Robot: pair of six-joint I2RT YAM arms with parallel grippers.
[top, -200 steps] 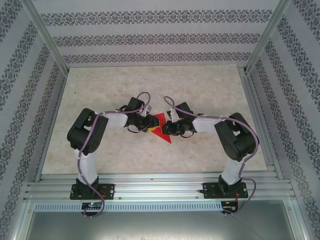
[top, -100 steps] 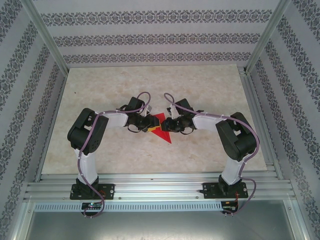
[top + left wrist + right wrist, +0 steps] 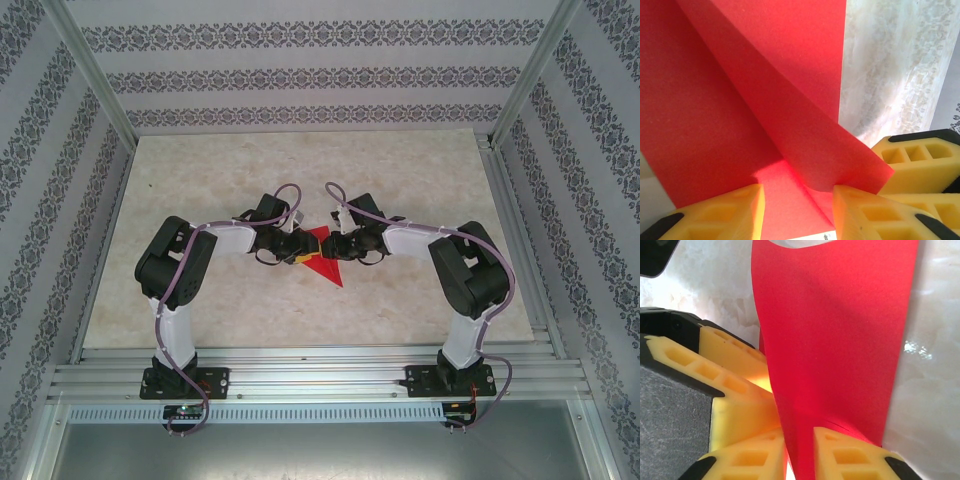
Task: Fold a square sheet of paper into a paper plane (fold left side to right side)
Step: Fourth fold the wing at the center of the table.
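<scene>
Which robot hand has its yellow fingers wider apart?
The left gripper: a wide gap shows between its fingers, while the right gripper has only a narrow gap around the red paper.

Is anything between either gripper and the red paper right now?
Nothing visible. The paper plane lies between the left gripper's open jaws, and the right gripper is nearly closed around it.

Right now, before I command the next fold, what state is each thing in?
paper plane: partly folded, one flap raised off the table.
left end effector: jaws apart, paper lying between them.
right end effector: jaws nearly together, paper in the gap; grip unclear.
</scene>
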